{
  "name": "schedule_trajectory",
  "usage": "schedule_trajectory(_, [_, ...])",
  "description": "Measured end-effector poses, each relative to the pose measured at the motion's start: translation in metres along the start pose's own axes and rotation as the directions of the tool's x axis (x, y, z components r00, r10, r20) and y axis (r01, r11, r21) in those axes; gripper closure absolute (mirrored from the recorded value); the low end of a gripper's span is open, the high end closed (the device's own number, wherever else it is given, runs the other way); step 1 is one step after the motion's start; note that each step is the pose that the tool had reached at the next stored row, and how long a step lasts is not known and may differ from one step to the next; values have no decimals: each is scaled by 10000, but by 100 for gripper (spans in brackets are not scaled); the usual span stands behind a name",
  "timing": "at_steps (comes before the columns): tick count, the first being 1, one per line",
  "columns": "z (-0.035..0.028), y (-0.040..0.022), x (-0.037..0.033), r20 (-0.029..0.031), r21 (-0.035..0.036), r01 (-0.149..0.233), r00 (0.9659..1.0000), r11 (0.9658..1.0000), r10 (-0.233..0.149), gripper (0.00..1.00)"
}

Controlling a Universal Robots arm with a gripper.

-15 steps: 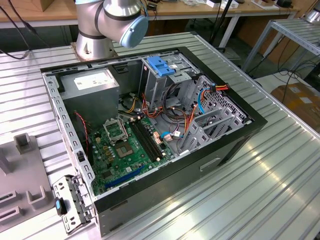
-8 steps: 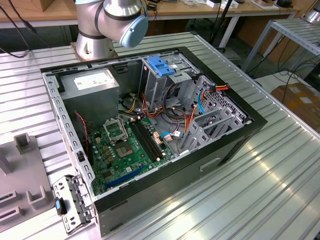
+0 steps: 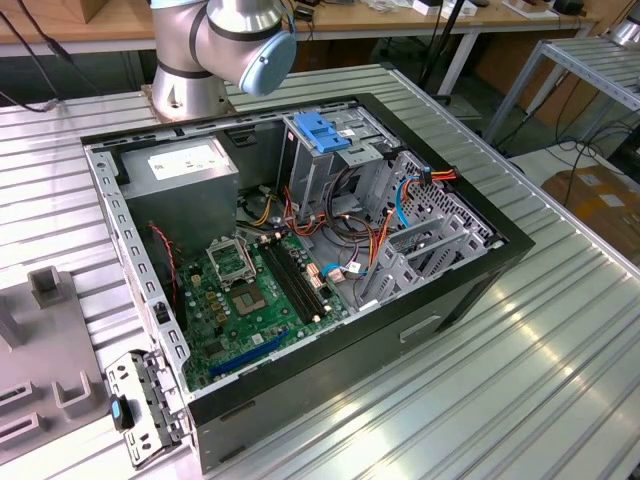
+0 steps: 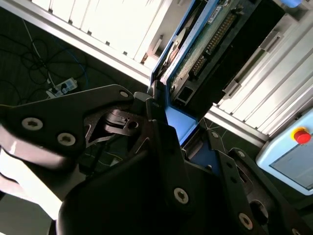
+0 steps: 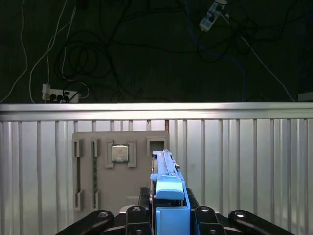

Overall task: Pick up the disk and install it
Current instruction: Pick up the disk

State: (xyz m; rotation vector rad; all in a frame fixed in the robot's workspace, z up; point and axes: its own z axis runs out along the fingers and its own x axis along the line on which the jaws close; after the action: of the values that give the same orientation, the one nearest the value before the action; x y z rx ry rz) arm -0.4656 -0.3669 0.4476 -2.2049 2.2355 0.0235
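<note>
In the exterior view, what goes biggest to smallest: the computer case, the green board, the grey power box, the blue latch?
1. computer case
2. green board
3. grey power box; it sits farther back, so 2 and 3 are unsure
4. blue latch, clearly smallest

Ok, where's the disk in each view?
First wrist view: disk edge-on between the jaws, before the grey fixture plate.
Second wrist view: disk's circuit-board side, sticking out from the jaws.
Exterior view: open computer case, arm base.
Shared landmark: ribbed metal table.
</note>
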Motion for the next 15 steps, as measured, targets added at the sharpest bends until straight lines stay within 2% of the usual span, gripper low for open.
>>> schedule_trajectory(15, [-143,1,-1,0,-1,1,10000,10000,-1,63])
